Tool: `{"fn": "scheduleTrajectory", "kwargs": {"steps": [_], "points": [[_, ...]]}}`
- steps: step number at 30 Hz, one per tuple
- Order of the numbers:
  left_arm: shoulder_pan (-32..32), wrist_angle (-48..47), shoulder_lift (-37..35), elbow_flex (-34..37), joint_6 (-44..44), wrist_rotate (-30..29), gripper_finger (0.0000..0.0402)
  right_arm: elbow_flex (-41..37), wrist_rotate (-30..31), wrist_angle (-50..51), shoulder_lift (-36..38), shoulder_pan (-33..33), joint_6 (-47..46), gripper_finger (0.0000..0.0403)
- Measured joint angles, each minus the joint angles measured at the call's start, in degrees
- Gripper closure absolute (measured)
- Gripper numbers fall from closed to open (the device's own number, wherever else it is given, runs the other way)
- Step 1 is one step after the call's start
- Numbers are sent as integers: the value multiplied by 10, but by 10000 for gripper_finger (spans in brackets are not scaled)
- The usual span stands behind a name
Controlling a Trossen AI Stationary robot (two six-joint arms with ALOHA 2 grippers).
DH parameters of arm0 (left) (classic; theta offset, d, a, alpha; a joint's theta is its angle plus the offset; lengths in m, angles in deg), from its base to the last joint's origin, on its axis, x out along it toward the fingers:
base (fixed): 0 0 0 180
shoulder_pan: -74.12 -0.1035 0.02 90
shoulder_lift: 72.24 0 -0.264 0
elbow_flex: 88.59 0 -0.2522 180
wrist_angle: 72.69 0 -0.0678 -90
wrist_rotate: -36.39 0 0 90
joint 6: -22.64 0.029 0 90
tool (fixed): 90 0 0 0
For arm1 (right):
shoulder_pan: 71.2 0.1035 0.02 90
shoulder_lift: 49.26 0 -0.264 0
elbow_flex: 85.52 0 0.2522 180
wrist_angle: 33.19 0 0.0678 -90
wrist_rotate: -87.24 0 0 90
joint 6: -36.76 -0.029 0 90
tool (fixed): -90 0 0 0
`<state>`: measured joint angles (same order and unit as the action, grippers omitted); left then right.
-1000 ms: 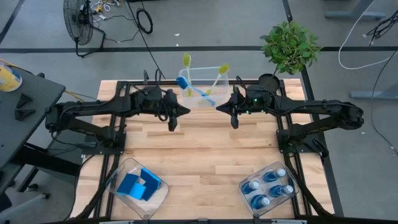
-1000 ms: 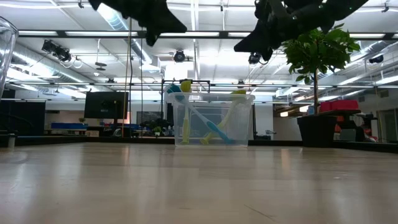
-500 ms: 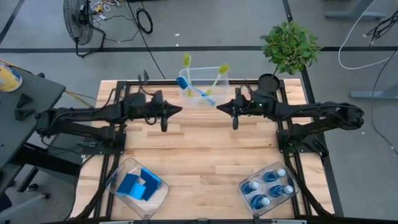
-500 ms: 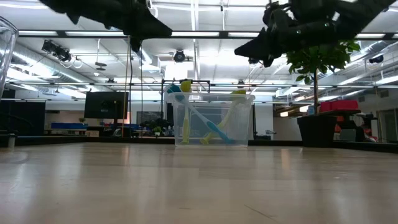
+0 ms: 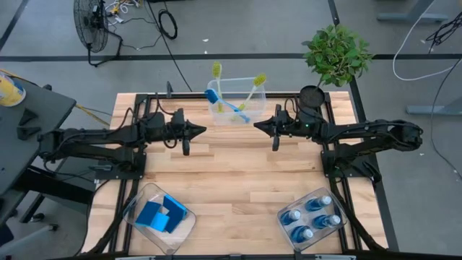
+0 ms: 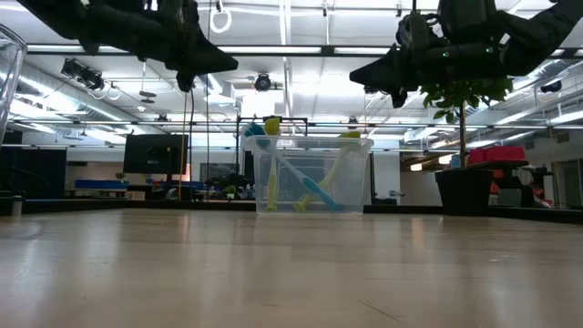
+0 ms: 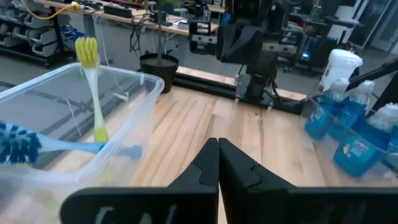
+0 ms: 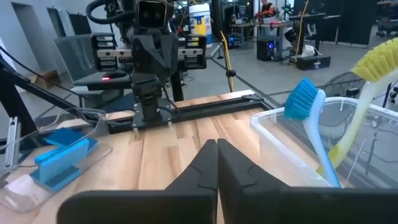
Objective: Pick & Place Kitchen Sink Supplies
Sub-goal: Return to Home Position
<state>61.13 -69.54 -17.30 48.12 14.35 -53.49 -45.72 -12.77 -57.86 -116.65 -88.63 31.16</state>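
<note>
Your wooden tabletop point(image 5: 231, 180) carries three clear bins, with both arms stretched across its far half, above the surface. The left arm point(image 5: 108, 137) reaches in from the left and the right arm point(image 5: 361, 133) from the right. Their tips point at each other with a gap of bare wood between them.

A potted plant point(image 5: 336, 52) stands at the far right corner, beyond the right arm.

The far centre bin point(image 5: 254, 108) sits just beyond the gap between the arms. It holds two yellow-green dish brushes point(image 5: 216, 72) leaning with their heads above the rim, and a blue dish brush point(image 5: 212, 95) lying across between them. The near left bin point(image 5: 137, 201) holds the sponges point(image 5: 160, 214), light and dark blue, stacked loosely. The near right bin point(image 5: 285, 217) holds the soap bottles point(image 5: 310, 217), standing upright and close together.

The left gripper point(image 5: 201, 130) hangs over the far left of centre. In its wrist view you can see its fingers point(image 7: 199, 171) pressed together, holding nothing. The right gripper point(image 5: 257, 126) hangs over the far right of centre, its fingers point(image 8: 198, 168) likewise closed tip to tip and empty.
</note>
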Motion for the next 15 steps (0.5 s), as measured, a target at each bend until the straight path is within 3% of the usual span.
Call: {"fn": "scheduleTrajectory", "kwargs": {"steps": [6, 15], "points": [[-1, 69, 2, 31, 5, 5, 401, 0, 0, 0, 0, 0, 0, 390], [-1, 60, 1, 39, 4, 0, 398, 0, 1, 0, 0, 0, 1, 377]]}}
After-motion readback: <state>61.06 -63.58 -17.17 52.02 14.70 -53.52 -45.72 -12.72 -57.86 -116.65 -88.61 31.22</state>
